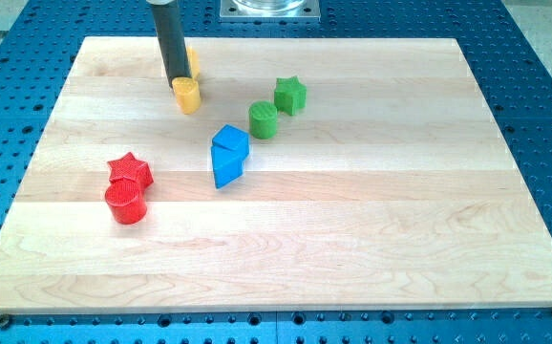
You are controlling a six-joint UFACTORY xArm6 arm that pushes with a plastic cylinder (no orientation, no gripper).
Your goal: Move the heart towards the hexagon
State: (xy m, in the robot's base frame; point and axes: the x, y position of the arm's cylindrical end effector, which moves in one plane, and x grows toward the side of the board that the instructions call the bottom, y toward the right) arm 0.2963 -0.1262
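Looking down on the wooden surface (371, 220) in the single camera view, my tip (176, 78) has no hand to spread or pinch; it is a bare rod. It rests touching the top edge of the yellow heart (188, 96), with a second yellow block (193, 63), probably the hexagon, half hidden just behind the rod, toward the view's top. The heart lies on the tip's lower-right side, so I judge the tip must circle below it first.

Looks like a robotics lab bench from my feed. Pale wooden board (286, 239) sits on a blue metal breadboard plate (534, 76) with a regular grid of mounting holes. Silver machined base (269, 9) at the view's top edge. Small plastic blocks, looking 3D-printed, lie on the board. Nothing domestic in view.
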